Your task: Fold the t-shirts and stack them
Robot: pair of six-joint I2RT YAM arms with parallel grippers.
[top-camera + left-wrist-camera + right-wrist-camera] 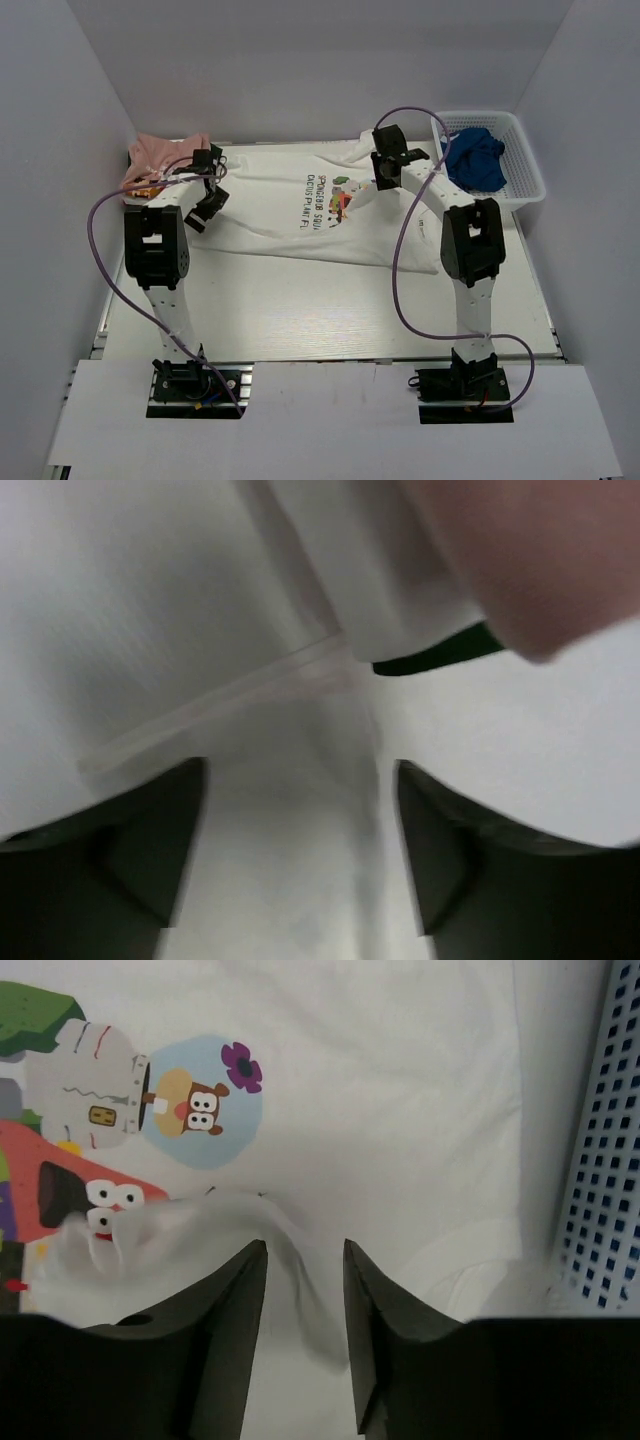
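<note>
The large white t-shirt [285, 215] lies spread across the table with its cartoon print and black lettering facing up. The pink t-shirt [165, 150] lies bunched at the far left, by the white shirt's left end. My left gripper [207, 200] hangs low over the white shirt's left part. In the left wrist view it [300, 850] is open, with white cloth [150, 600] under the jaws and pink cloth [540, 550] at the upper right. My right gripper [383, 178] is near the shirt's upper right. In the right wrist view it [305, 1260] is letting go of a raised fold of white cloth [300, 1290] beside the print [190, 1100].
A white mesh basket [527, 175] holding a blue cloth [475, 158] stands at the back right; its wall [600, 1160] is close to the right gripper. White walls close in the back and both sides.
</note>
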